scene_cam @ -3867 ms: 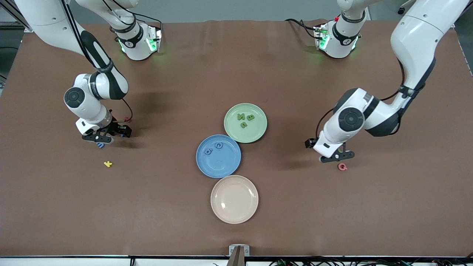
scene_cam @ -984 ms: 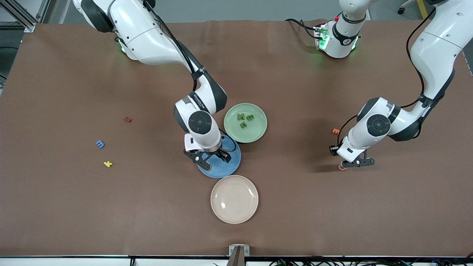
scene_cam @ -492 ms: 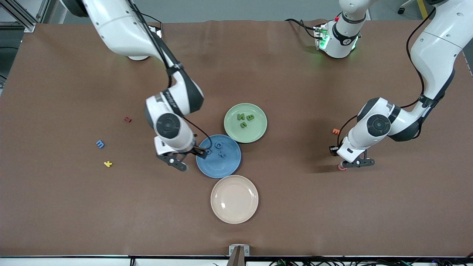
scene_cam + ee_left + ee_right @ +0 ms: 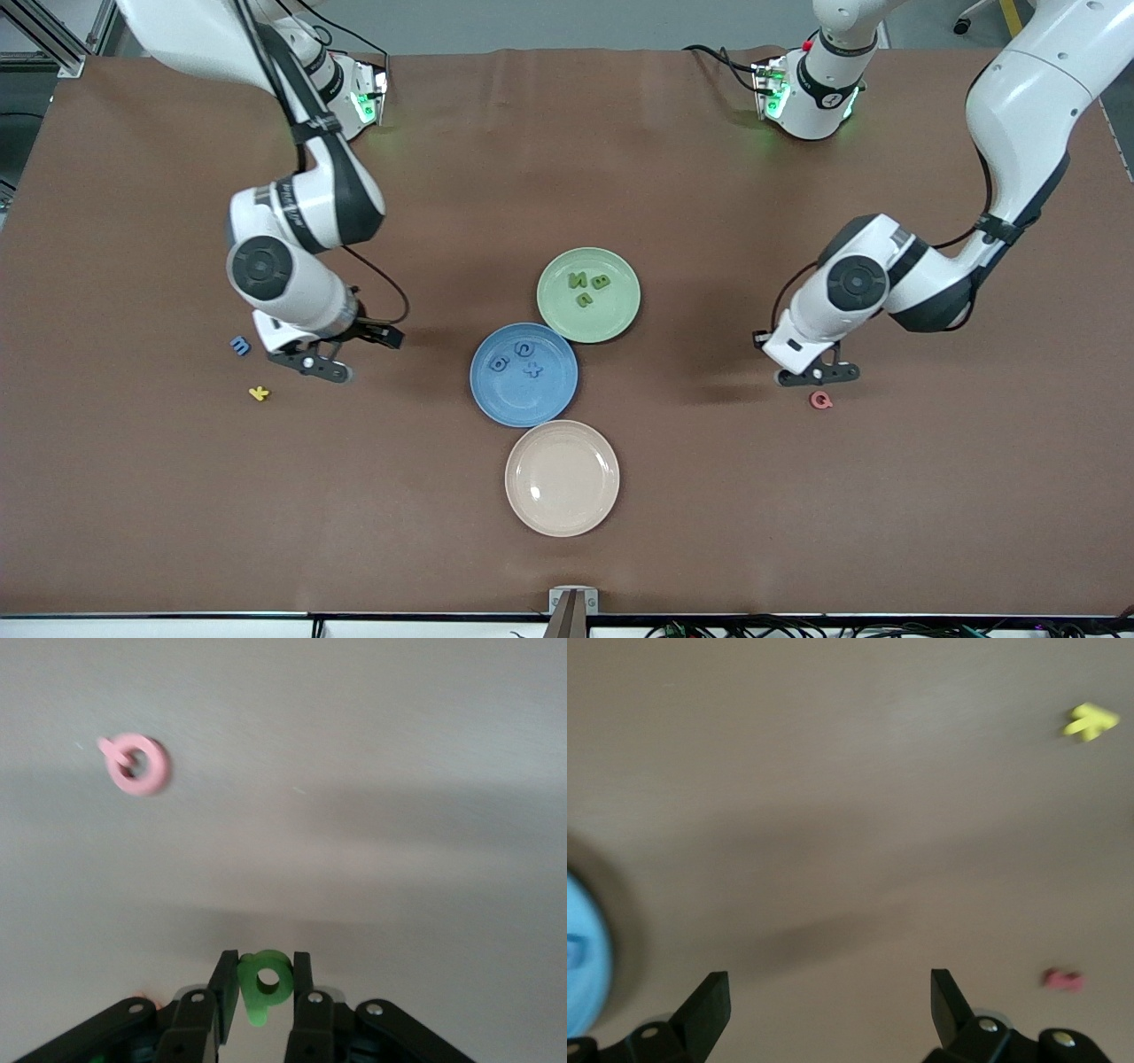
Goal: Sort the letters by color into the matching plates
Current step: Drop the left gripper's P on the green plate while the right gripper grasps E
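The blue plate holds three blue letters. Three green letters lie in the green plate beside it. A blue letter "m" lies on the table toward the right arm's end. Close beside it, my right gripper hangs open and empty; its wrist view shows the jaws wide apart over bare table. My left gripper is low over the table toward the left arm's end. It is shut on a green letter, pinched between both fingers.
A beige plate sits nearer the front camera than the blue plate. A yellow letter lies near the blue "m". A pink letter lies just by the left gripper. The right wrist view shows a red letter.
My right gripper has left the blue plate and swung toward the right arm's end of the table; a third blue letter now lies in that plate. My left gripper has shifted off the pink letter.
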